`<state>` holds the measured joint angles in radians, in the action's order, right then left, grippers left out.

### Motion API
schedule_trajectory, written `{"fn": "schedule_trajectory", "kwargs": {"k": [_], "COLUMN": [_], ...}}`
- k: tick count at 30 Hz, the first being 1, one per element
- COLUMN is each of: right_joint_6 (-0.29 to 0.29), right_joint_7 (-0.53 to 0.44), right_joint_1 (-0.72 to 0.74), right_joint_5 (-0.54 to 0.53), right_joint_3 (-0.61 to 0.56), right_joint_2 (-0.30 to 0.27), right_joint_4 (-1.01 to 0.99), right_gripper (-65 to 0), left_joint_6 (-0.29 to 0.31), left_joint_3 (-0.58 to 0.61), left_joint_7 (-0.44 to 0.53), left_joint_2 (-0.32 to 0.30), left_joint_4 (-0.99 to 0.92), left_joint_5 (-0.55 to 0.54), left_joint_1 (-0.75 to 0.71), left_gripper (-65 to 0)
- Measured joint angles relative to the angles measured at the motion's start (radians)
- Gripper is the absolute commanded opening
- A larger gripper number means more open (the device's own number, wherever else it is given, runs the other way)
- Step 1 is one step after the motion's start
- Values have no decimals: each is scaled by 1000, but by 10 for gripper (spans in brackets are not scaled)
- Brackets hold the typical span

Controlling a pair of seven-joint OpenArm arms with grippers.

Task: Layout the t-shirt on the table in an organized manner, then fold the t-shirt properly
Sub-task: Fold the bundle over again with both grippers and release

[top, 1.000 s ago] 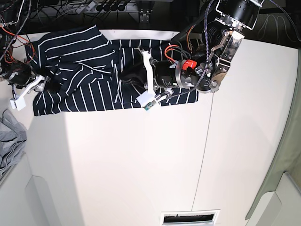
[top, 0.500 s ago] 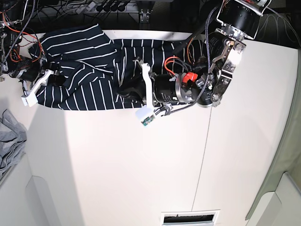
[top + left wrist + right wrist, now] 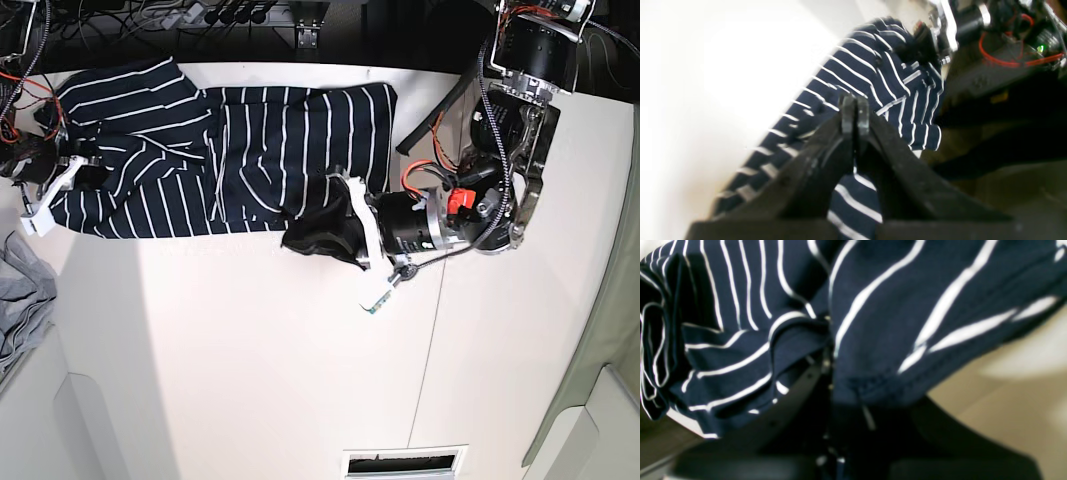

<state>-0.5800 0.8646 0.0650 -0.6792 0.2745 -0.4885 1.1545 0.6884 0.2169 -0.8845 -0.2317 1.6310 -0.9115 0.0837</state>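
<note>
- My left gripper (image 3: 335, 235) reaches in raised and slanted from the base view's right, wrist toward the shirt's (image 3: 230, 150) lower edge, clenched on a dark bunch of fabric there.
- In the left wrist view its fingertips (image 3: 853, 111) meet with no gap, striped cloth running beneath them.
- My right gripper (image 3: 75, 170) sits at the table's (image 3: 250, 350) far left edge, clamped on the shirt's end; in its wrist view a hemmed edge of cloth (image 3: 873, 386) drapes over the jaws.
- The shirt lies stretched along the table's back edge between the two grippers, mostly flat, with folds near the left sleeve.
- Hidden or unclear: the right fingertips are covered by fabric, so I read that grip from the cloth's hang, probably a pinch on the hem. Both wrist views are blurred. The left arm's body covers part of the shirt's right corner.
- A grey garment (image 3: 20, 310) is cut off at the base view's left edge.
- Against a second ago: the right gripper has gone from wide open to closed on the cloth; the left gripper has pulled back toward the table's right and nearer the camera; the shirt has shifted a little to the left, about as long and as folded as before.
</note>
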Motion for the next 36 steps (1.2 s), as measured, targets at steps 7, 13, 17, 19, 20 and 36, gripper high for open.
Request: {"fn": "schedule_trajectory", "kwargs": {"k": [7,13,17,19,20,36], "right_joint_6": [0,5,2,0,0,-1], "right_joint_7": [40,114,189,188,191,172], "right_joint_1": [44,68,68,68,68,21], "right_joint_5": [-22,-87,-162,-169,-173,-106], "right_joint_3": [0,1,1,-2,-2,-233], "right_joint_2": [-26,-10,57,94,114,342], "right_joint_4": [-1,69,200,240,256,438], "right_gripper": [-650,-650,-650,-650,-650,-650], "left_joint_6": [0,1,0,0,0,6], "left_joint_3": [-130,-229,-235,-235,-235,-188], "left_joint_7": [-6,15,55,78,82,174], "left_joint_2": [-69,-82,-82,-81,-82,60], "left_joint_4": [0,-3,-43,-49,-51,-246], "left_joint_5": [4,103,198,196,198,246], "left_joint_1": [-28,-162,-247,-279,-292,-278], "left_gripper": [-650,-650,-650,-650,-650,-650]}}
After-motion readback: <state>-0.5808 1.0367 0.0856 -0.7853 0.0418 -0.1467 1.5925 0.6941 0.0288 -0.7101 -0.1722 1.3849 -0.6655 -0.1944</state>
